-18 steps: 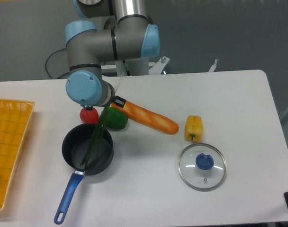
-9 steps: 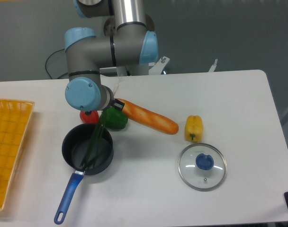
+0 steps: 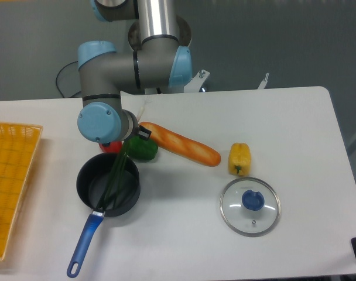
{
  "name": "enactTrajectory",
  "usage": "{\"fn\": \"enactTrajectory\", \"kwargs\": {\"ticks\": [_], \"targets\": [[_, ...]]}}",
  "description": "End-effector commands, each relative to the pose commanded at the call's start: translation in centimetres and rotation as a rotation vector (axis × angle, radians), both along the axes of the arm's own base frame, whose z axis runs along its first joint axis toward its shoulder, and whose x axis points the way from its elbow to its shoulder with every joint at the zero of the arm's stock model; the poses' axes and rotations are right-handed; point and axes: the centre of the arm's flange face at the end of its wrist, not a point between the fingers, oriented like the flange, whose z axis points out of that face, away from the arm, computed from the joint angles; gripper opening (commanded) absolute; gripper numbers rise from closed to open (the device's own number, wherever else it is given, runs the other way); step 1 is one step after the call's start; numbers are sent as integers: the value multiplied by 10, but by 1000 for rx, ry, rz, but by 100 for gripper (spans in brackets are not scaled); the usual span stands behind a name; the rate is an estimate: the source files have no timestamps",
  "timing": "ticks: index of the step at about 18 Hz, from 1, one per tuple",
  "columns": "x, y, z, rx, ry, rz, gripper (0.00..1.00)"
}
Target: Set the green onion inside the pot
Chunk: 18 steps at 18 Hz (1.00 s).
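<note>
The onion (image 3: 115,178) slants down into the pot (image 3: 108,186): its dark leaf end lies inside, near the rim beside the blue handle (image 3: 84,244), while its upper part rises past the far rim and disappears under the wrist of the arm (image 3: 99,122). A thin pale strand showing above the wrist, near the loaf (image 3: 179,144), may be its whitish end, though that is hard to confirm.

The fingers themselves are hidden beneath the wrist, so whether they are spread, narrowed or gripping the stalk cannot be told from this view. The stalk's steep lean suggests something holds up its upper part, but that is only a judgement.

The onion looks very light, slender and limp. It will probably bend and droop from wherever it is held, and its leaves bruise or crease easily under hard pressure. Its skin is likely smooth, so a thin stalk could slip through a loose pinch. The firmer pale part near the root seems the better place to hold it, with a gentle grip.

Being longer than the pot is wide, it will likely rest aslant with one end over the rim. A green pepper (image 3: 143,148) and something red (image 3: 110,146) sit just beyond the pot on the surface (image 3: 184,222).
</note>
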Motion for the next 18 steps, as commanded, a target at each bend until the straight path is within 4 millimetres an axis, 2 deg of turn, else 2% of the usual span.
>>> {"fn": "enactTrajectory", "kwargs": {"ticks": [2,4,5,9,14,16,18], "targets": [[-1,1,0,8,4,-5,59],[-2,3,-2,7,5,-6,94],[-3,3,-4,4,4,-4,100],[-4,4,3,20,14,-1,100],[-23,23,48,208,128,9,100],[-34,26,54,256,160,15,100],[-35,28,57,282,173,6,100]]}}
